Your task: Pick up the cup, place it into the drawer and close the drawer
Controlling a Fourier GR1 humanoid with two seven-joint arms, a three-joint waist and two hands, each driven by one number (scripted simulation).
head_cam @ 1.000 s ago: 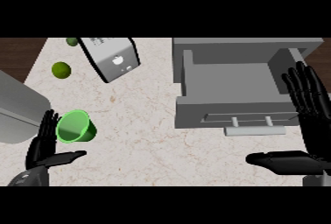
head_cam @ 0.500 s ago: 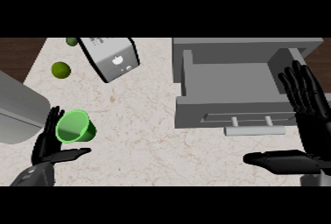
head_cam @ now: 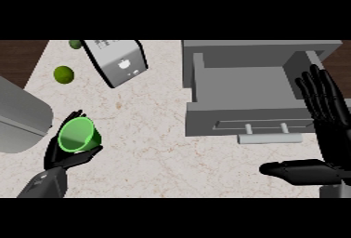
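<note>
A bright green cup point(head_cam: 79, 135) stands on the pale marble counter at the lower left. My left hand point(head_cam: 56, 155) wraps it from the left, fingers behind its rim and thumb pressed in under its lower side. The grey drawer point(head_cam: 240, 116) is pulled open at the upper right, and its inside holds nothing that I can see. My right hand point(head_cam: 334, 132) rests open at the right edge, fingers up beside the drawer's right wall and thumb pointing left below the drawer's front.
A grey boxy appliance point(head_cam: 118, 60) lies tilted at the top centre-left. A lime point(head_cam: 63, 73) sits left of it, and another green fruit point(head_cam: 74, 44) is at the top edge. A large grey rounded container point(head_cam: 17, 122) fills the left edge.
My left hand's thumb has swung up from pointing right below the cup to pressing against it, and the fingers have closed in. The right hand has barely shifted.
</note>
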